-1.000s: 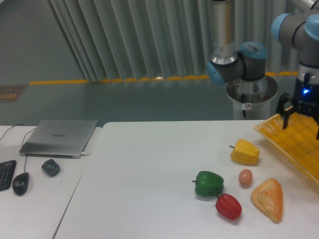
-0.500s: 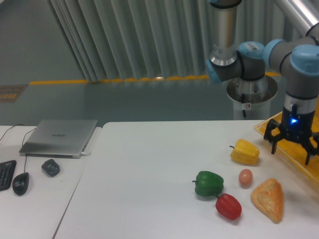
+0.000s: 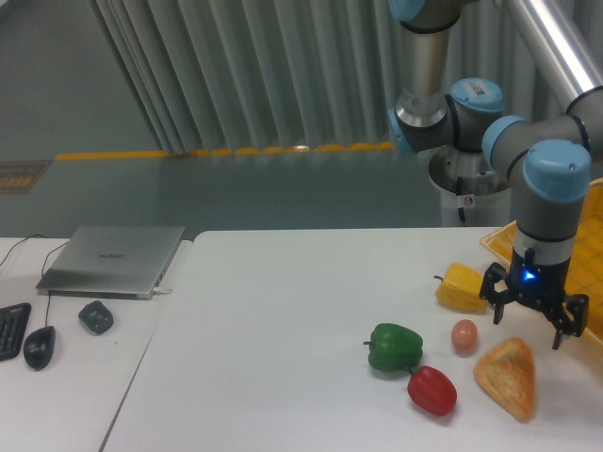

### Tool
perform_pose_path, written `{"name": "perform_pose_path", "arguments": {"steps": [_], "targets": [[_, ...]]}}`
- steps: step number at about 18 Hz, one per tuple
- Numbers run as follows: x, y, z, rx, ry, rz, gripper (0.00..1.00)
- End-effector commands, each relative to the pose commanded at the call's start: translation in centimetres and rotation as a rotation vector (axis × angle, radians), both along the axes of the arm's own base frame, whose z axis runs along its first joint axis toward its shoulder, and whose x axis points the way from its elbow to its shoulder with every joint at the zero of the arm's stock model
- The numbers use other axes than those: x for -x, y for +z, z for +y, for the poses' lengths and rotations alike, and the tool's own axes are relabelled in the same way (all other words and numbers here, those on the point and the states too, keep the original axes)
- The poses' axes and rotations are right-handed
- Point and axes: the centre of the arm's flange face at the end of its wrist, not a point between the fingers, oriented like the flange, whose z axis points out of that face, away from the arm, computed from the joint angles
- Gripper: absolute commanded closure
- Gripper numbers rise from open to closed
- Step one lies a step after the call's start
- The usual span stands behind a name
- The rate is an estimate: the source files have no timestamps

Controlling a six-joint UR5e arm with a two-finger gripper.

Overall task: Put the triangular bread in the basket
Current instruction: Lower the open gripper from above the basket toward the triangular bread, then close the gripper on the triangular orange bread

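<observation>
Two neighbours crowded the golden-tan triangular bread on the white worktop: a small tan egg at its ten o'clock and a red pepper at nine. The hand hovered above, fingers spread and empty; a skewed descent might have nudged the egg away, short of the yellow woven basket at one o'clock

The arm reaches in from the upper right, its silver tube running diagonally down to a blue-capped elbow joint, with a second blue-capped joint sitting just behind it. From there the wrist drops straight down — vertical, tool pointing at the tabletop. A small blue light glows on the wrist body. The gripper hangs with its dark fingers spread wide apart — jaws parted, nothing between them.
</observation>
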Motion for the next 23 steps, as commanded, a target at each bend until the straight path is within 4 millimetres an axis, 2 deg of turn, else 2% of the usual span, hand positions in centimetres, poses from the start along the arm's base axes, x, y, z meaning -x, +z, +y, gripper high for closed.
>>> {"name": "perform_pose_path", "arguments": {"steps": [12, 20, 21, 23], "targets": [[0.7, -3.6, 1.1, 0.036, -0.011, -0.035, 0.00], [1.3, -4.4, 1.6, 0.042, -0.006, -0.039, 0.00], [1.3, -4.3, 1.7, 0.040, -0.006, -0.037, 0.05], [1.3, -4.6, 1.9, 0.042, -0.007, -0.039, 0.07]]}}
